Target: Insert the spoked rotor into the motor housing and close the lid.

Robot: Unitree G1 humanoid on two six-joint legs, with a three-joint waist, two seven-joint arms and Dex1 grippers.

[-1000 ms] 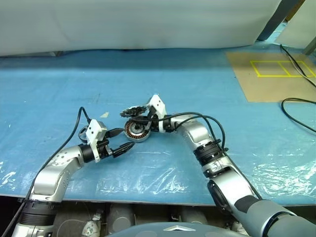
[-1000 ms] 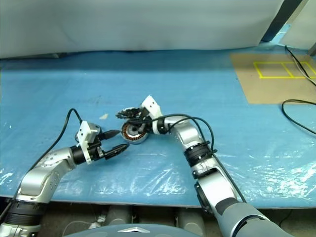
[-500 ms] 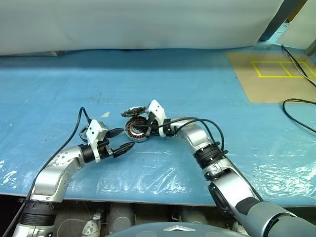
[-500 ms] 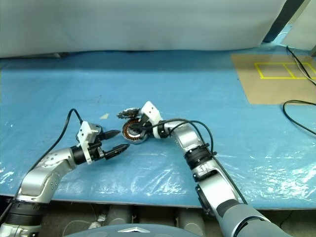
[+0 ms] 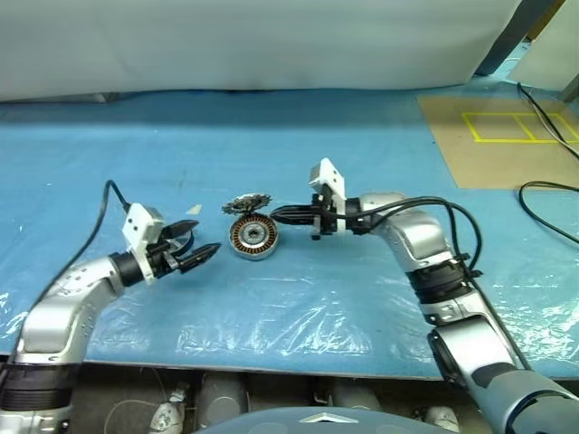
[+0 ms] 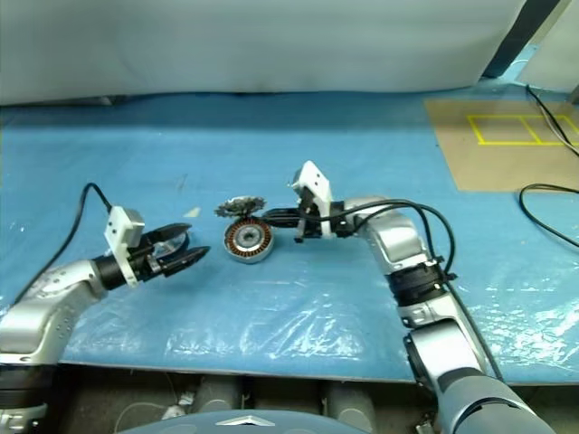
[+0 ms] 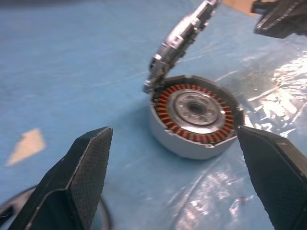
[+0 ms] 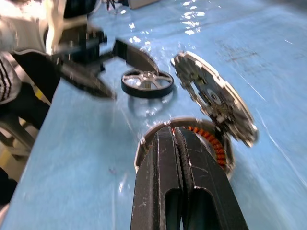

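The silver motor housing [image 5: 251,238] lies on the blue mat, copper windings up [image 7: 195,111]. The toothed lid stands tilted on edge at the housing's far rim [image 8: 216,98], not lying inside it. My right gripper [image 5: 276,214] is shut and empty. It hangs level just right of the housing, pointing at it without touching. My left gripper [image 5: 204,237] is open and empty, a short way left of the housing, with its fingers [image 7: 86,167] spread to either side of it in the left wrist view.
The rotor, a black ring with spokes [image 8: 147,82], lies on the mat by the left gripper. A small tan scrap [image 5: 192,209] lies nearby. A brown board with yellow tape [image 5: 498,136] and black cables [image 5: 543,190] are at the back right. Crinkled clear film covers the mat's front [image 5: 271,325].
My right gripper has drawn back to the right, away from the lid, which stays propped on the housing's rim. My left gripper has moved left and slightly up, away from the housing.
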